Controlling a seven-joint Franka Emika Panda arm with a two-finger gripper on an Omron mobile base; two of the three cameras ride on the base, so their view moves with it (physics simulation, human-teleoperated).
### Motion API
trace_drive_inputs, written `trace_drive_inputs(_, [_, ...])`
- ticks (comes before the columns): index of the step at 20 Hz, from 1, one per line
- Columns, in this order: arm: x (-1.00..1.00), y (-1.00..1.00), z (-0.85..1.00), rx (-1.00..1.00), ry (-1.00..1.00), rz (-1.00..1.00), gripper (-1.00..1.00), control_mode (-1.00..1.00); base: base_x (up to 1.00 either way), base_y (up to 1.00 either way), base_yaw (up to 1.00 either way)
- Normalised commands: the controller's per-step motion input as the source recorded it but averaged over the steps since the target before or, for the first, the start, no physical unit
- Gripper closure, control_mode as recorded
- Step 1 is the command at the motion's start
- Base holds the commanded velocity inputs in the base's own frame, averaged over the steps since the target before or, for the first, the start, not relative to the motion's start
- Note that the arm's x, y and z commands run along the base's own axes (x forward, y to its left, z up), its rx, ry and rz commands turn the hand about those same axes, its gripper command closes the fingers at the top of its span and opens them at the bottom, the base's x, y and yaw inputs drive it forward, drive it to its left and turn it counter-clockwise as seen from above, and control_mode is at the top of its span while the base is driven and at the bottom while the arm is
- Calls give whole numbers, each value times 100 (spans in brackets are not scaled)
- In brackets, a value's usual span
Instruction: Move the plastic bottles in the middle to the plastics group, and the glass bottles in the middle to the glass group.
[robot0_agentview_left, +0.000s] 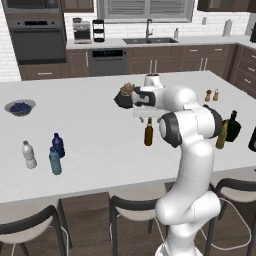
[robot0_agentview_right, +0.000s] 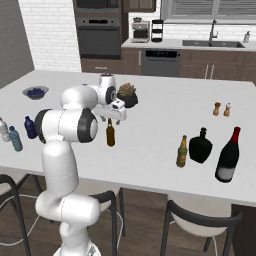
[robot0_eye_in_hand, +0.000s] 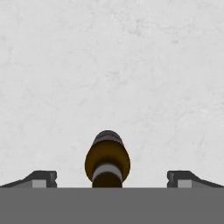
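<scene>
Amber bottle (robot0_eye_in_hand: 107, 161) btwn wide tool (robot0_eye_in_hand: 112, 178) tips

amber bottle (robot0_eye_in_hand: 107, 159) between spread fingers (robot0_eye_in_hand: 41, 178), bare counter (robot0_eye_in_hand: 109, 65) around

Amber-brown bottle (robot0_eye_in_hand: 107, 161), teal-blue bottle (robot0_agentview_left: 55, 161), white marbled counter (robot0_agentview_left: 100, 130).

no legible text, labels, brands or nos. on any item
</scene>
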Motion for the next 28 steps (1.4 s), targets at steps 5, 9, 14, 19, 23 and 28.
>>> trace_drive_inputs(5, [0, 0, -4, 0, 0, -4, -100, -100, 0, 0, 0])
trace_drive_inputs(9, [0, 1, -2, 0, 0, -3, -100, -100, 0, 0, 0])
trace_drive_inputs(14, [4, 0, -1, 0, 0, -2, 100, -100, 0, 0, 0])
trace_drive_inputs(19, [0, 12, -3, 0, 0, -2, 100, -100, 0, 0, 0])
trace_drive_inputs(23, [0, 8, -2, 0, 0, -3, 100, -100, 0, 0, 0])
trace_drive_inputs(28, [0, -1, -1, 0, 0, -4, 100, -100, 0, 0, 0])
